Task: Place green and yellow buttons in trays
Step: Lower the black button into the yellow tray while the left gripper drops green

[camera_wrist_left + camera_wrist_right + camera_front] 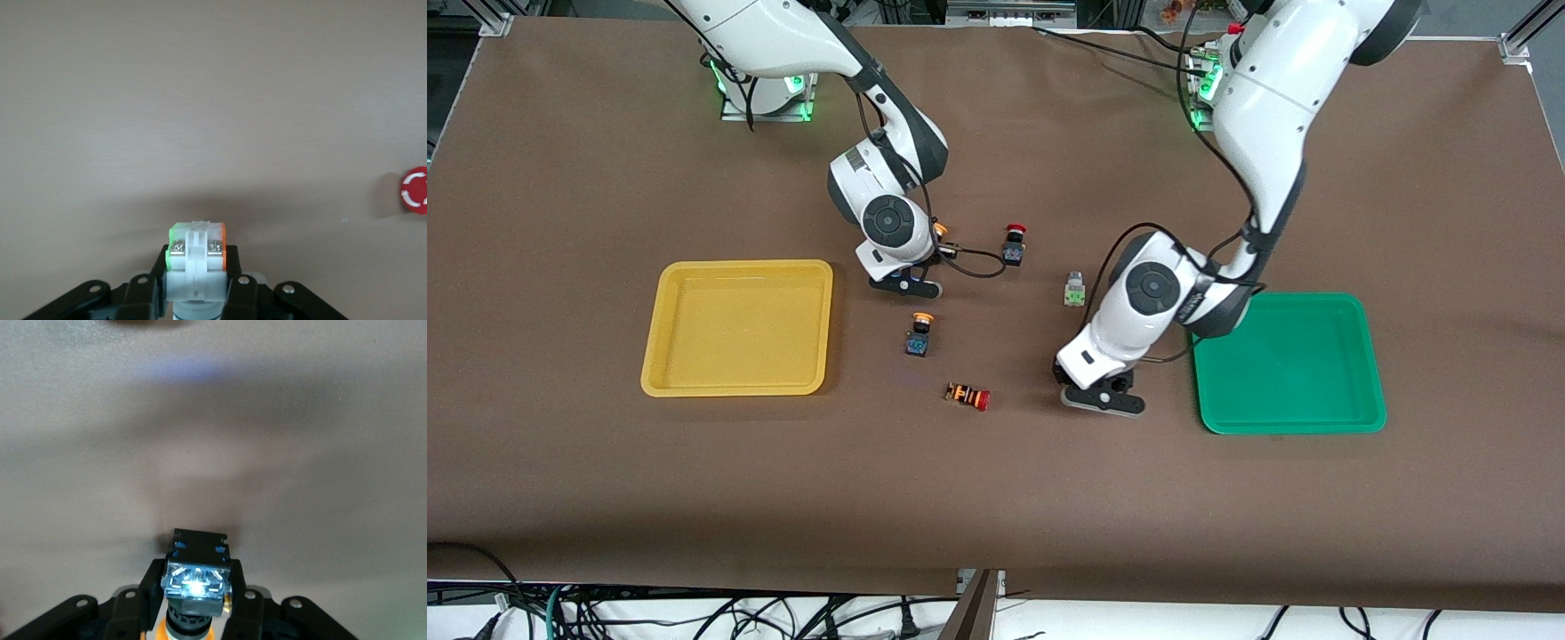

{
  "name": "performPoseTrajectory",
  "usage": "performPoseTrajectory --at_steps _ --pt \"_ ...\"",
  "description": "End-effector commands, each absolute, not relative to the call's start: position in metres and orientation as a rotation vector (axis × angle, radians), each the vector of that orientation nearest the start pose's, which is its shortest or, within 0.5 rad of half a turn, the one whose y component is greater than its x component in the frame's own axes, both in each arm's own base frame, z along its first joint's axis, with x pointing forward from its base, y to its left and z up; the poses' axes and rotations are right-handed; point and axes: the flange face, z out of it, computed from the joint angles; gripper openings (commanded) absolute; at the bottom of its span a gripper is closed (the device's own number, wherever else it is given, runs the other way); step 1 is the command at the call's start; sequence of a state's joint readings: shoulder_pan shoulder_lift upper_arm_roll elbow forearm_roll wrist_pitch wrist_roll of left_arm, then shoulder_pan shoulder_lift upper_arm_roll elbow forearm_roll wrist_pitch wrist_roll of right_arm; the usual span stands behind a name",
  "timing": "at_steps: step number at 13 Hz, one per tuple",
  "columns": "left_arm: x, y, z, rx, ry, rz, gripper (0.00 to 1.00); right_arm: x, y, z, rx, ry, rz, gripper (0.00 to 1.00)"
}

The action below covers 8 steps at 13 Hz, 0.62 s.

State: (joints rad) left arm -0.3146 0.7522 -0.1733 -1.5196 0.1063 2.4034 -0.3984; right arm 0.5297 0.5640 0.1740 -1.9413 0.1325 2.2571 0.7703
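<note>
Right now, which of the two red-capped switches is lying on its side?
The red-capped switch with the orange-striped body, nearest the front camera, lies on its side. The black red-capped switch, by the right gripper, stands cap up.

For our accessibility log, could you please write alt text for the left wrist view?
The left end effector is shut on a whitish-grey button with a green edge, held above the bare brown table. A red-capped switch lies on the table at the frame's edge.
</note>
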Motion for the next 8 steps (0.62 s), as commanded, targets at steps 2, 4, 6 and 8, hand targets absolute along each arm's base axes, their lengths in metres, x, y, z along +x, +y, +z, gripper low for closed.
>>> performPoseTrajectory --at_steps 2,4,6,8 --pt "0.656 -0.222 0.306 -3.105 0.245 0.09 0.0 0.465 0.38 0.214 -3.081 0.288 0.414 0.0" --pt "0.658 -0.15 0.296 -3.061 0.407 0.301 0.0 0.509 0.336 0.241 -3.103 0.24 0.422 0.0" --pt "0.653 -0.111 0.263 -3.055 0.476 0.403 0.0 0.548 0.266 0.262 -3.131 0.116 0.457 0.0" --pt "0.648 -0.093 0.234 -2.983 0.498 0.455 0.0 0.574 0.196 0.27 -3.144 0.018 0.454 0.0"
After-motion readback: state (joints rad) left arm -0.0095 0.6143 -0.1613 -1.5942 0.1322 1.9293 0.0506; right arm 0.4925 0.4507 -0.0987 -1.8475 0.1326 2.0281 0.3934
